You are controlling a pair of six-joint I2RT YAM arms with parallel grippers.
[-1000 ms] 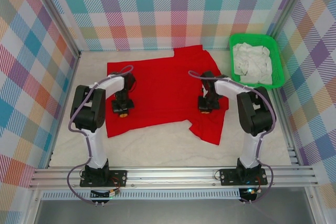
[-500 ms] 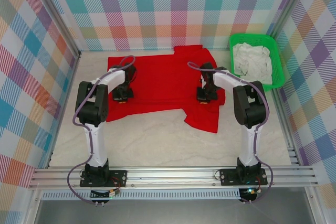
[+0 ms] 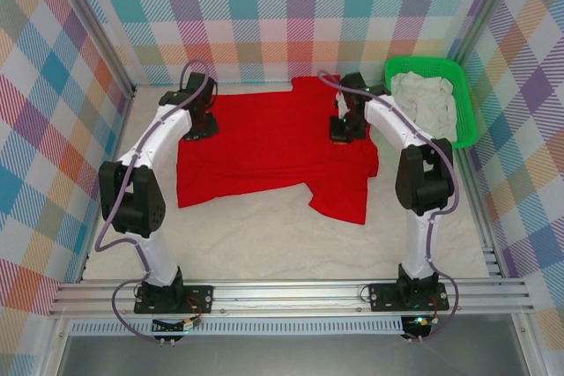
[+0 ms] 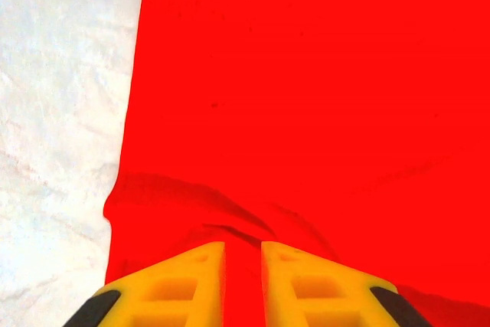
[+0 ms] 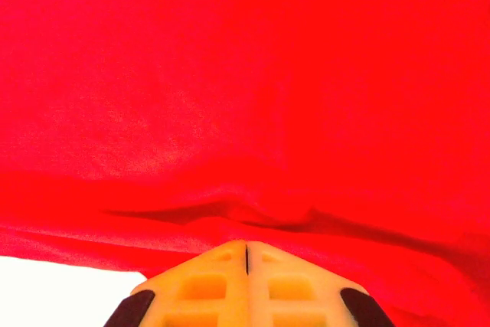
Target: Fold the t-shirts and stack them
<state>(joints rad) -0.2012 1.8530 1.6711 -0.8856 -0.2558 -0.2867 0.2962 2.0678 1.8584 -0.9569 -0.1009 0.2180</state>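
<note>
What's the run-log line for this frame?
stage: fold | red t-shirt: partly folded on table | left gripper: narrowly open, shirt in gap | right gripper: shut and empty above red t-shirt | green basket: white cloth inside

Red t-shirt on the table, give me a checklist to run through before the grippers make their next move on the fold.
1. Right gripper shut on the red t-shirt: not ok, cloth lies below its closed tips.
2. Left gripper hold: cannot tell, jaws slightly apart with red cloth in the gap.
3. Shirt lying square: not ok, a loose flap juts out at the near right.
4. White cloth contained in the green basket: ok.
5. Bare table in front of the shirt: ok.
</note>
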